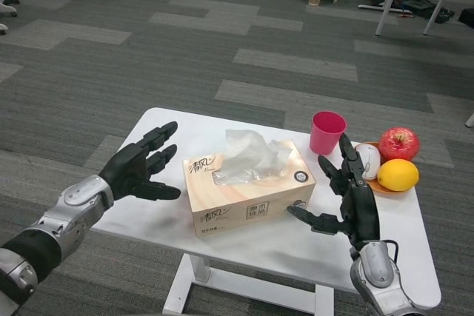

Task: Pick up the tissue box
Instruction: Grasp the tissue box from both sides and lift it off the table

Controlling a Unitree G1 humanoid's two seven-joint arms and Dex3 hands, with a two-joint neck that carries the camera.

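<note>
Now both hands flank the tissue box with fingers spread and nothing held: the left hand hovers just off its left end, palm turned toward it, and the right hand stands upright at its right end, thumb reaching toward the box's lower corner. Between them the box lies mid-table, a tissue puffed from its top, while behind the right hand stand a pink cup, a computer mouse, and a plate with an apple and a lemon
</note>
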